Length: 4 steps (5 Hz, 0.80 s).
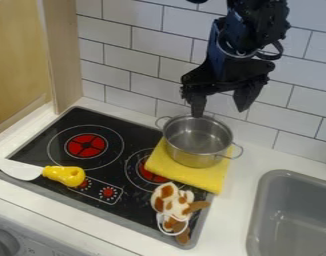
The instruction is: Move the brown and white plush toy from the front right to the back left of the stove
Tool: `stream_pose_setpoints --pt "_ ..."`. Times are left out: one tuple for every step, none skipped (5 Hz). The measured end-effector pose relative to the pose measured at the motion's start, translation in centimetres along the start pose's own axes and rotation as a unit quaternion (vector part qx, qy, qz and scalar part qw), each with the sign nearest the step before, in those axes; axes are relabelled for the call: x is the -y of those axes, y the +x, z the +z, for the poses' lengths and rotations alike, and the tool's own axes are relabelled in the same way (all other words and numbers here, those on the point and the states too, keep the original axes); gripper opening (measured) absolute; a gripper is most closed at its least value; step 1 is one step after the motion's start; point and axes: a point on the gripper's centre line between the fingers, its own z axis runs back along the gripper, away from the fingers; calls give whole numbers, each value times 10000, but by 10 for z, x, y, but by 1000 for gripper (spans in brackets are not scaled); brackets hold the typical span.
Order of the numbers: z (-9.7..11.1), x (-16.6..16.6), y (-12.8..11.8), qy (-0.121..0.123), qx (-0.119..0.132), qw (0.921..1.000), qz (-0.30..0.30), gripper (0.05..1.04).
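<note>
- The gripper [220, 106] is hanging with its jaws spread apart.
- The metal pot [198, 140] is sitting just below the jaws, one fingertip showing at its far rim; contact is unclear.
- The yellow cloth [186, 175] is lying beneath the pot, partly over the stove [135, 122].
- The brown-and-white toy [174, 202] is lying farther below the jaws.
- The yellow-handled utensil [61, 174] is resting well to their lower left.

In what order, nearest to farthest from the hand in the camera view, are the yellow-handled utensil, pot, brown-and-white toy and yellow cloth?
1. Pot, just below the hand.
2. Yellow cloth, under the pot.
3. Brown-and-white toy, at the stove's front right corner.
4. Yellow-handled utensil, on the stove's left.
</note>
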Motion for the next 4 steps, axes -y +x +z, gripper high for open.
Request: stream_pose_setpoints --pt "-12 -12 -13 258 -166 9995 -70 999" --pt "-15 -24 -19 492 -212 9985 -59 999" --pt "-3 -25 -27 464 -148 9988 1 999" --pt "1 -35 -44 510 -161 9986 -9 999"
